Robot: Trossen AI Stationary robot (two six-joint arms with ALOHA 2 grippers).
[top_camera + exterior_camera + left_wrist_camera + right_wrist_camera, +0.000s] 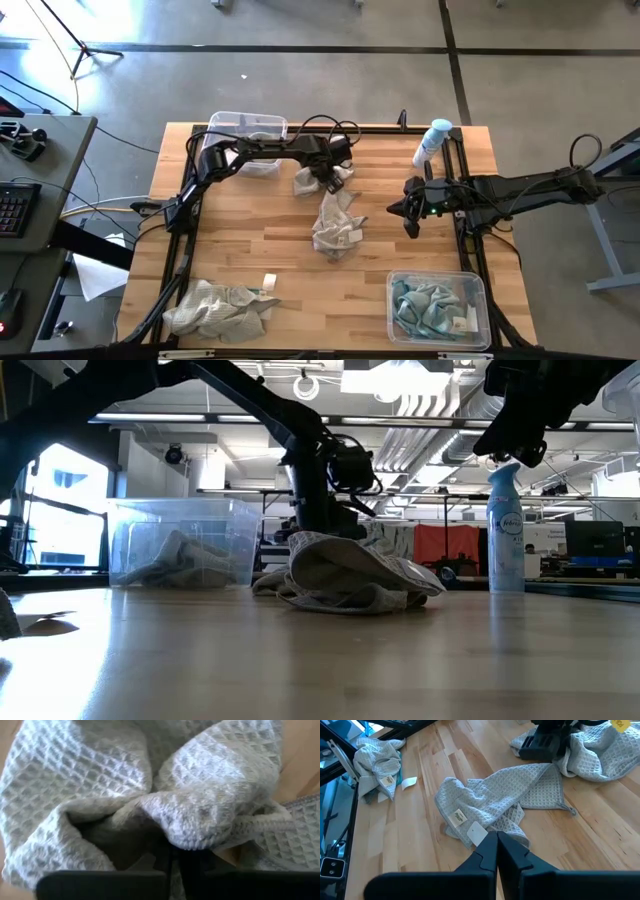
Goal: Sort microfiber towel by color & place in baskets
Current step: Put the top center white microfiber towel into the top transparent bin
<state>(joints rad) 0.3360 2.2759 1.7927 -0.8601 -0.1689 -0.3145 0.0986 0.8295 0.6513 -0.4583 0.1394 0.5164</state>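
My left gripper (334, 180) is down at a beige-grey waffle towel (308, 182) at the table's far middle and is shut on it. It also shows in the low view (322, 520). A second beige-grey towel (338, 232) lies crumpled on the table just nearer. My right gripper (410, 218) is shut and empty, raised over the table's right side. A clear basket (246, 128) at the far edge holds a beige towel. Another clear basket (476, 305) at the near right holds teal towels (425, 308). My left gripper pinches a bunched fold (172, 832) of the beige-grey towel between its two fingers (150, 862), several layers gathered together. The fingers come from above, pointing down. The towel's spread parts (305, 185) lie on the table around the gripper.
A heap of beige-grey towels (215, 306) lies at the near left corner, with a small white tag (269, 281) beside it. A white spray bottle with a blue cap (432, 140) stands at the far right. Bare wood lies between the heaps.
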